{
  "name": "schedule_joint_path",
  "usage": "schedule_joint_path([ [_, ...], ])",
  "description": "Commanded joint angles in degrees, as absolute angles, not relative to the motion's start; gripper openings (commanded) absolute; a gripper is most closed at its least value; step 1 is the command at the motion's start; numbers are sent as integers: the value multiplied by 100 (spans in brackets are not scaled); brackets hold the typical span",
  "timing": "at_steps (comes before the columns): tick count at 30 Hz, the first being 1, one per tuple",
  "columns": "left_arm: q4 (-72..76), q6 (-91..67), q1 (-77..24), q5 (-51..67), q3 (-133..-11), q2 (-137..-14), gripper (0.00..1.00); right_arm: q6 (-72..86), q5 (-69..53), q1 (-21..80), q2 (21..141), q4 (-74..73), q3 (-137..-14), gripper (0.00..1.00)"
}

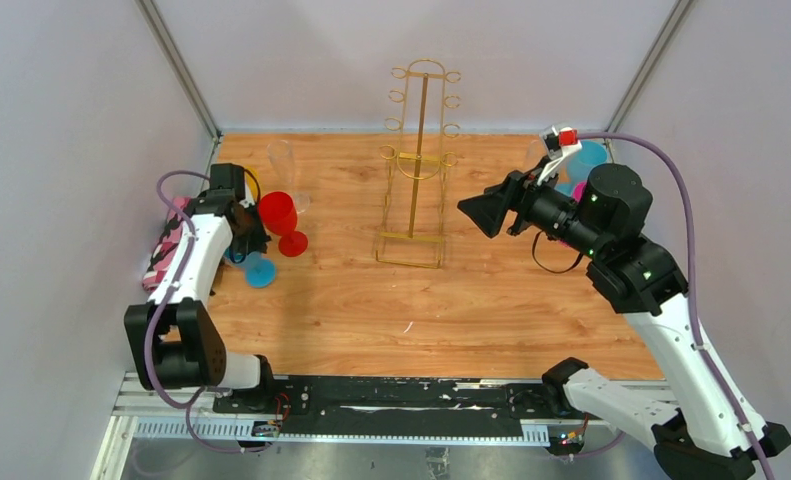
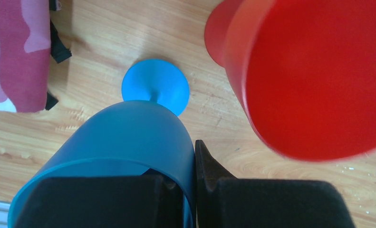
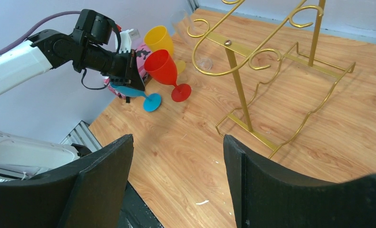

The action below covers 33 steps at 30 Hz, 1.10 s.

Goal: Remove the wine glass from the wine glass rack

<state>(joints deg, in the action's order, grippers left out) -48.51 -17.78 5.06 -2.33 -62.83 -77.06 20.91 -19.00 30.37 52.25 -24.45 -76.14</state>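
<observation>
The gold wire wine glass rack (image 1: pixel 418 170) stands at the middle back of the table; no glass hangs on its hooks that show. It also shows in the right wrist view (image 3: pixel 266 71). My left gripper (image 1: pixel 246 240) is at the far left, shut on the rim of a blue wine glass (image 2: pixel 129 137), one finger inside the bowl and one outside. The glass is tilted with its foot (image 1: pixel 261 270) down by the table. My right gripper (image 1: pixel 481 215) is open and empty in the air, just right of the rack.
A red wine glass (image 1: pixel 281 215) stands right beside the blue one. A yellow glass (image 3: pixel 159 40) and a clear glass (image 1: pixel 283 165) stand behind them. A pink cloth (image 2: pixel 14 52) lies by the left wall. Blue and pink items (image 1: pixel 591 155) sit in the back right corner.
</observation>
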Motion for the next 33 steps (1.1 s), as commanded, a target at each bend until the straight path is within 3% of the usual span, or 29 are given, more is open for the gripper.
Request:
schedule_joint_path([
  [1,-4394,-1754,718,-36,-6274,-7969,0,1935,-1729,2929,5257,-2429,-7543,74],
  [11,-4124,-2082,721,-279,-6046,-8062,0,1990,-1859,2802,5260,-2272,-7395,74],
  [24,-4481,-2042,719,-548,-6429,-7821,40,2070,-2058,2676,5275,-2224,-7343,76],
  [28,-4788,-2006,721,-543,-6991,-7532,47,2075,-2143,2665,5278,-2213,-7324,81],
  [33,-5194,-1984,721,-462,-7705,-6964,48,2098,-2151,2659,5288,-2147,-7286,84],
])
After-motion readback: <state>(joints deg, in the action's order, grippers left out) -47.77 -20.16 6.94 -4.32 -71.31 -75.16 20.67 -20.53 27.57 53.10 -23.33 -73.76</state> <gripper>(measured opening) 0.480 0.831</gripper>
